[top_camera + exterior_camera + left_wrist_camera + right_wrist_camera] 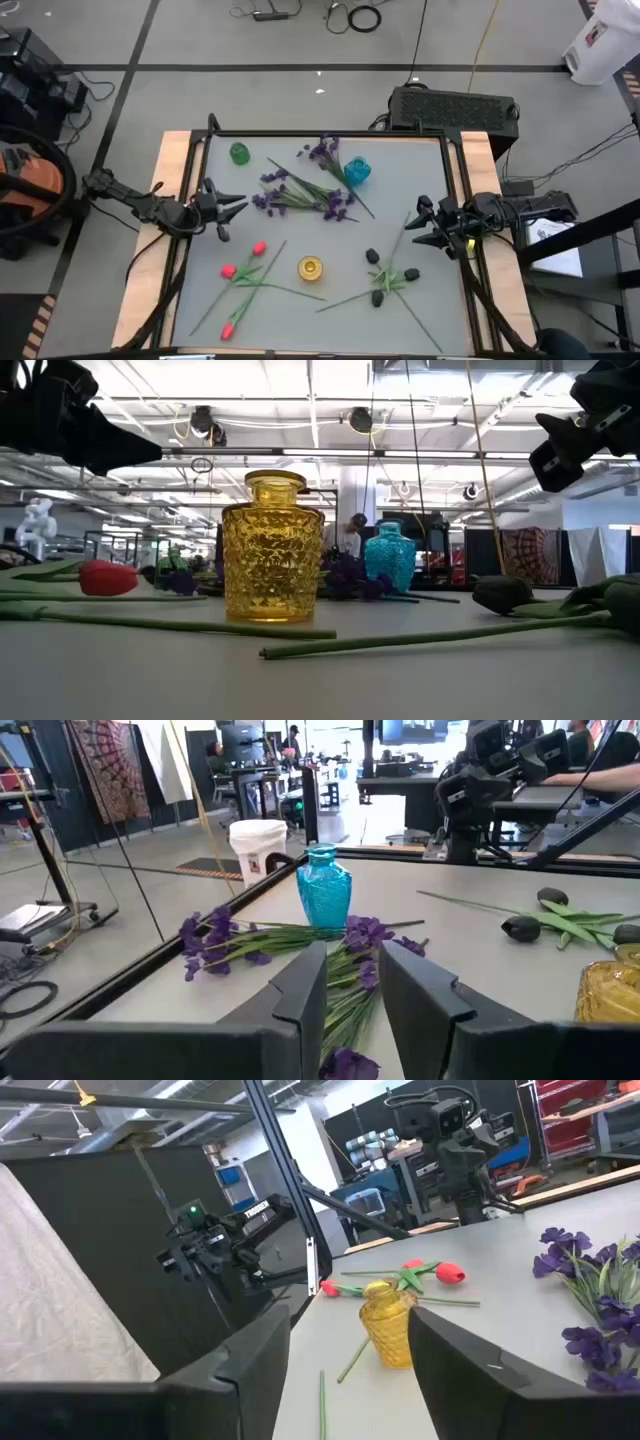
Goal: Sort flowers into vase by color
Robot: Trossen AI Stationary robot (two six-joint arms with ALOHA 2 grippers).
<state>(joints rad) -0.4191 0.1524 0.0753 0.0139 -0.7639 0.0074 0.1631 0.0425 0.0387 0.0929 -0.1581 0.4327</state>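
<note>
left gripper (232, 208) released, empty, beside purple flowers (300, 195); right gripper (420, 228) released, empty, near black flowers (385, 280); red tulips (243, 272) left of yellow vase (310, 267).

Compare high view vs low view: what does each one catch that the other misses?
High only: all three red tulips, both whole arms, the open left gripper and open right gripper.
Low only: the room behind the table.
Both: yellow vase, teal vase, green vase, purple sprays, black-headed blooms.
</note>
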